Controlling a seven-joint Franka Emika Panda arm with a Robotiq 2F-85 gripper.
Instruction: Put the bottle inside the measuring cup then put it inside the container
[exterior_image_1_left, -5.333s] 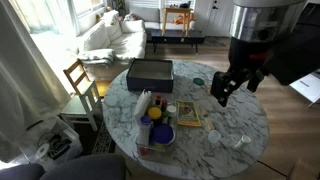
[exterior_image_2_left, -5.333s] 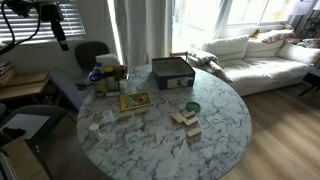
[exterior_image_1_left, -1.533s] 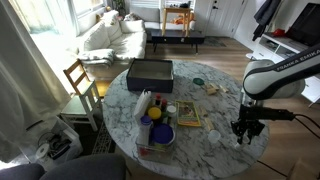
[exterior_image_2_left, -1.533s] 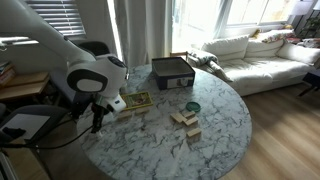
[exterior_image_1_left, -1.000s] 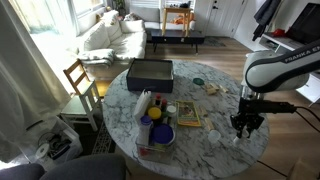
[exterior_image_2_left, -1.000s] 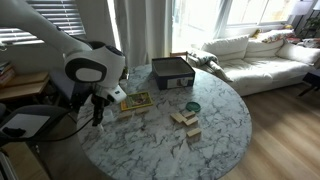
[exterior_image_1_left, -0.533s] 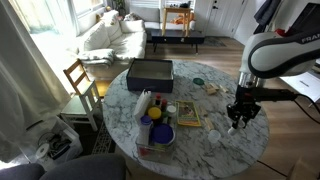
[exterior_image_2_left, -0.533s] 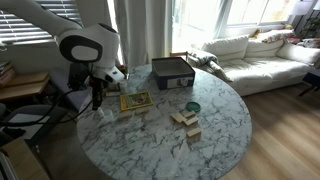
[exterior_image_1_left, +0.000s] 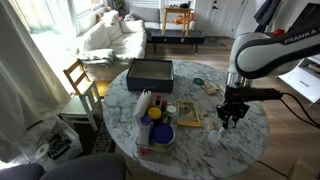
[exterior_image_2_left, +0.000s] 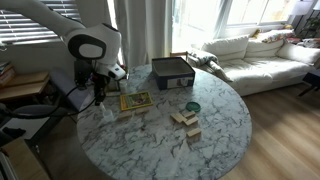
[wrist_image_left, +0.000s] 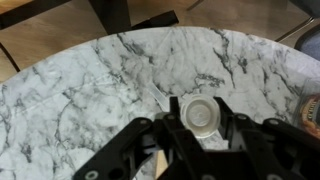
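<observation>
My gripper (exterior_image_1_left: 230, 118) hangs above the marble table (exterior_image_1_left: 200, 150) near its edge, also seen in the other exterior view (exterior_image_2_left: 97, 100). It is shut on a small clear bottle (wrist_image_left: 197, 112), whose white round cap shows between the black fingers (wrist_image_left: 226, 118) in the wrist view. A small clear measuring cup (exterior_image_1_left: 215, 139) stands on the table just below and beside the gripper, and is faint in an exterior view (exterior_image_2_left: 108, 114). The dark rectangular container (exterior_image_1_left: 150, 73) sits at the table's far side (exterior_image_2_left: 172, 72).
A clear tray of bottles and a blue lid (exterior_image_1_left: 155, 125) stands at the table's edge. A framed picture (exterior_image_2_left: 134, 101), wooden blocks (exterior_image_2_left: 185, 119) and a small green dish (exterior_image_2_left: 192, 107) lie on the table. A wooden chair (exterior_image_1_left: 80, 80) stands beside it.
The gripper has risen from the table's edge with the bottle in it and moved inward over the table. The measuring cup has stayed put.
</observation>
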